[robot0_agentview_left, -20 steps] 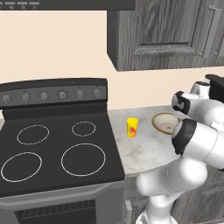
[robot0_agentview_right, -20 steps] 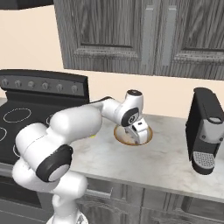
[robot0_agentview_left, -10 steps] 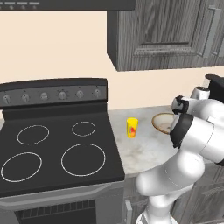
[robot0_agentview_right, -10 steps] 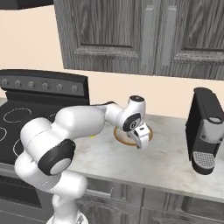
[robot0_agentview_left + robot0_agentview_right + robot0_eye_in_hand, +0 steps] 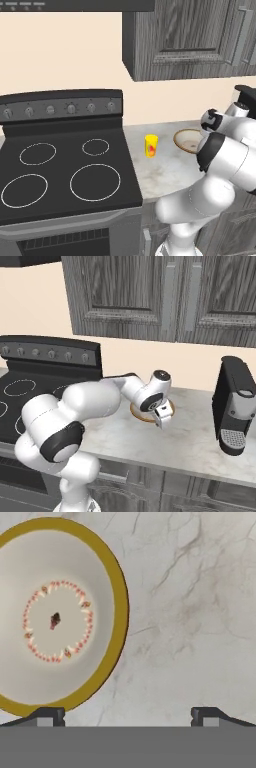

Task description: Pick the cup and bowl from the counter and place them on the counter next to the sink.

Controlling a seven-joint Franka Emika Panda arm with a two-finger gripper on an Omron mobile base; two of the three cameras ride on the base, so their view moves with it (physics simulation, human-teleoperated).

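The bowl point(image 5: 55, 617), tan-rimmed and pale inside with a ring of small marks, sits on the marbled counter point(image 5: 190, 612). My gripper point(image 5: 127, 717) hangs open just above it, and bare counter lies between the widely spread fingertips point(image 5: 47, 714), with the bowl's rim by the left one. In the right base view the gripper point(image 5: 162, 418) points down at the right edge of the bowl point(image 5: 140, 415), with the hand covering most of it. The yellow cup point(image 5: 151, 146) stands upright by the stove, left of the bowl point(image 5: 187, 140). The sink is out of view.
A black stovetop point(image 5: 65, 170) with white burner rings borders the counter point(image 5: 165, 175) on the left. A dark coffee machine point(image 5: 235, 406) stands on the counter to the right of the bowl. Dark wood-grain wall cabinets point(image 5: 190, 40) hang overhead.
The hand has shifted a little right and lower, toward the bowl's near right rim. The cup and bowl have not moved.
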